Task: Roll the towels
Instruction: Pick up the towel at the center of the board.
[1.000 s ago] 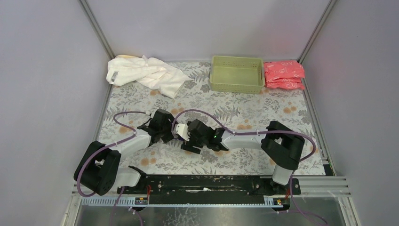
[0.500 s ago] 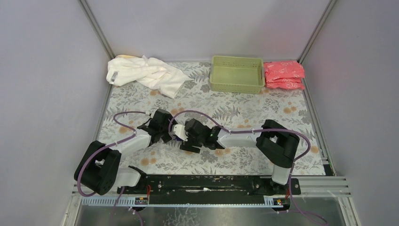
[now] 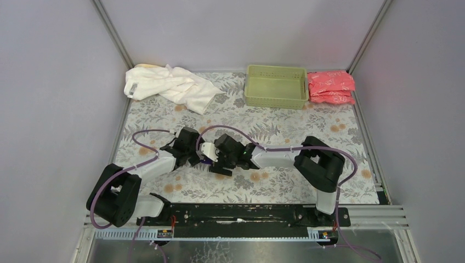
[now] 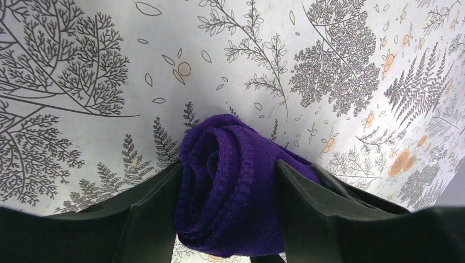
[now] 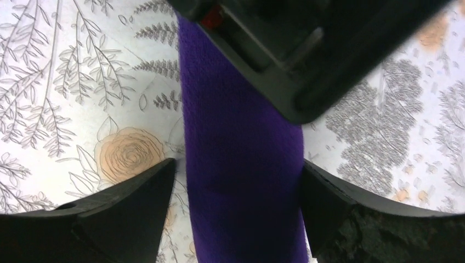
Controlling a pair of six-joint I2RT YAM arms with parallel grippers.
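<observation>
A small dark purple towel lies rolled up on the floral table cover, its spiral end facing the left wrist camera. My left gripper is shut on the roll, both fingers pressing its sides. My right gripper straddles the same purple towel further along; it is open, with a narrow gap at one finger. In the top view both grippers meet at mid-table, left and right, hiding the roll. The large white towel lies crumpled at the back left, with a pale yellow towel peeking out behind it.
A light green basket stands at the back centre. Pink-red wrapped packets are stacked to its right. Grey walls close off the left, back and right of the table. The left gripper's body fills the top of the right wrist view.
My right arm has slid slightly left, its gripper still beside the left one over the roll. The left jaws have narrowed slightly on the towel.
</observation>
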